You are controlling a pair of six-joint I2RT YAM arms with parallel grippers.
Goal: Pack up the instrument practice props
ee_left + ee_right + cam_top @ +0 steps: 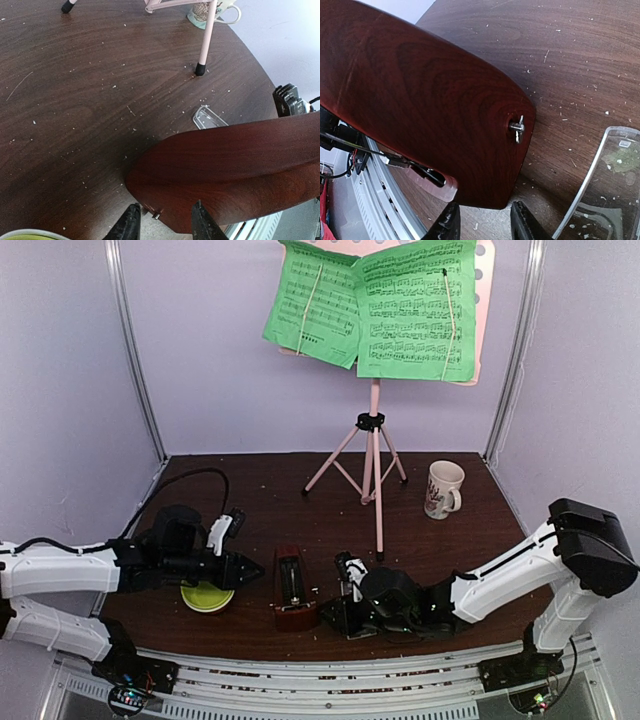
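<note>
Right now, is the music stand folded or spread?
Spread: the pink tripod music stand stands with legs splayed on the table, green sheet-music pages on its desk.

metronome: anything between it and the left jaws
Nothing visible. The metronome lies right in front of the open left jaws, and its corner shows between their tips in the left wrist view. The bowl sits off to one side, out of the path.

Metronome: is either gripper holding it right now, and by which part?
Nothing is held. The left gripper and the right gripper are both open, one on each side of the dark red metronome, not closed on it.
</note>
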